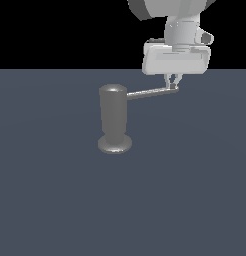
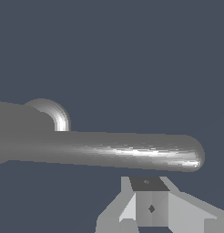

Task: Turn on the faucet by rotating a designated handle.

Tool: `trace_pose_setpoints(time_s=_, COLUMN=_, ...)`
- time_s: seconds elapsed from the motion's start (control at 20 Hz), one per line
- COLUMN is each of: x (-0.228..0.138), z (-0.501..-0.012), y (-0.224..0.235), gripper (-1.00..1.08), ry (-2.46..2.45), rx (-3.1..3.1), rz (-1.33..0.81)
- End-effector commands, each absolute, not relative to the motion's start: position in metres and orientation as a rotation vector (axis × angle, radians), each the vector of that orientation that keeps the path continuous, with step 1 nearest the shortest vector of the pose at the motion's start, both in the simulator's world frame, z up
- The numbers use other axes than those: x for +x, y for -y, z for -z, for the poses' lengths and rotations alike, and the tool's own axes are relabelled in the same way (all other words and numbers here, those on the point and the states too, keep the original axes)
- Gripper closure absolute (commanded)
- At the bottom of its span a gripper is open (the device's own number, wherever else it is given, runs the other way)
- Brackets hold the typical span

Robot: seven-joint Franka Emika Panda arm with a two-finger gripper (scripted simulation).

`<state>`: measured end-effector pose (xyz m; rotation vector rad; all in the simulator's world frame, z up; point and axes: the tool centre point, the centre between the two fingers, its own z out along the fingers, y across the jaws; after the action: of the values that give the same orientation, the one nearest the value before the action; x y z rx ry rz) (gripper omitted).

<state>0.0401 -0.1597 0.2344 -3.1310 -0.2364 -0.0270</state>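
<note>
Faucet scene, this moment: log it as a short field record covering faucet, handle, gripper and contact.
faucet: upright on its disc base
handle: rod projecting from the cylinder's top toward the exterior view's right
gripper: directly above the handle's tip, fingers close together
contact: fingers at the rod's tip; touching cannot be confirmed
floor: plain grey-blue

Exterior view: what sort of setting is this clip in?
Likely a bare simulated test scene, not a real kitchen: a lone faucet stands on a flat grey floor under a black backdrop, the gripper at its handle.
</note>
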Motion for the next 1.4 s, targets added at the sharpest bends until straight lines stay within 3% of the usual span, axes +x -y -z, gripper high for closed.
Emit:
trace_pose_setpoints(time_s=0.0, x=0.052, z=-0.232, y=0.149, gripper=1.08, ry=0.256, rx=-3.128, rz=0.030)
trace_pose_setpoints(time_s=1.35, x=0.123, z=-0.226, y=0.137, gripper=1.08, ry=0.227, rx=-3.132, rz=0.014)
